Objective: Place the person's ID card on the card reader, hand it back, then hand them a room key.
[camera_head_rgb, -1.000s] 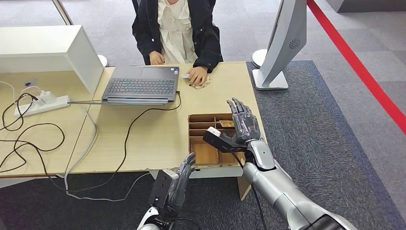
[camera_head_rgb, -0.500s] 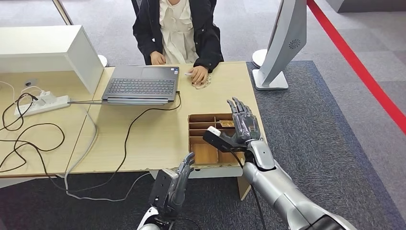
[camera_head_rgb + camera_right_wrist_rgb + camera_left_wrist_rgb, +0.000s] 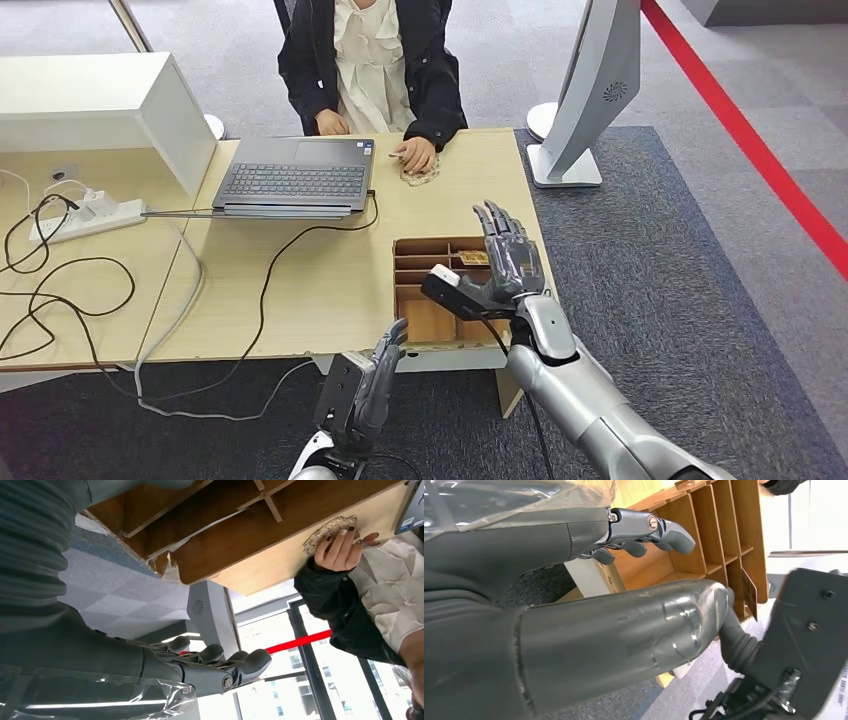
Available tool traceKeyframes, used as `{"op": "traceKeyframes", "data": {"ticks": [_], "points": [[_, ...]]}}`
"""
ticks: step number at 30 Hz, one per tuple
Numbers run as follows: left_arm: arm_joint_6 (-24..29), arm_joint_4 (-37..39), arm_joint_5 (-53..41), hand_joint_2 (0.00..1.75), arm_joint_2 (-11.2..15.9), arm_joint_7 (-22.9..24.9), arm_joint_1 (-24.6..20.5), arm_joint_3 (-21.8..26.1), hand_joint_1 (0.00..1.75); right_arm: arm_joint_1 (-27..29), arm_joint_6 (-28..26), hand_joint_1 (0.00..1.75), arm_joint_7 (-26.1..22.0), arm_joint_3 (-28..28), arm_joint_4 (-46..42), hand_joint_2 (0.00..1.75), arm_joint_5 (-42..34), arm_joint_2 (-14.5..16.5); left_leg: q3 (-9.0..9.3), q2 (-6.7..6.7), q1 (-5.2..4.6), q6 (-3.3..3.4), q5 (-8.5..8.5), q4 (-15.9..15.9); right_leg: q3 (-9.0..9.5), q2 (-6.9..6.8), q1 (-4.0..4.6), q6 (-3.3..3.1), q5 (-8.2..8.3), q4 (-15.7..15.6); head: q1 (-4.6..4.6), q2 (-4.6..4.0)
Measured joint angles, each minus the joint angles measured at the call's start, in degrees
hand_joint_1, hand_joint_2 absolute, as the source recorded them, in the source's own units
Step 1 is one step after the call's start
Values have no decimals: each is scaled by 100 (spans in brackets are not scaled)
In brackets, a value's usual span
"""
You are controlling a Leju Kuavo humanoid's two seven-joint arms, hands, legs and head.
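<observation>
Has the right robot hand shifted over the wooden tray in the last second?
No. The right robot hand hovers open over the same far right part of the wooden tray, as before.

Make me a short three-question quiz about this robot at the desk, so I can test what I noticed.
1. True or false: the right hand holds a card.
2. The wooden divided tray sits: A) beside the power strip, B) at the desk's near edge under the right hand, C) on the laptop.
3. What rests under the person's hand?

Key: 1 false, its fingers are spread and empty. 2 B. 3 a small woven coaster-like mat; the hand pinches a small pale card.
</observation>
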Motion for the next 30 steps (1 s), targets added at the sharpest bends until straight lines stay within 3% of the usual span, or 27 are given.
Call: {"op": "traceKeyframes", "data": {"ticks": [12,30], "points": [[-65,38,-40,0,-20,66,-67,-88,0,286,203,0,58,-131,-701,175,54,-176,-1,1,0,0,0,1,0,1,0,0,0,0,0,0],[-178,39,-78,0,-20,117,-104,-149,0,320,299,0,53,-221,-782,175,78,-295,-1,1,0,0,0,1,0,1,0,0,0,0,0,0]]}}
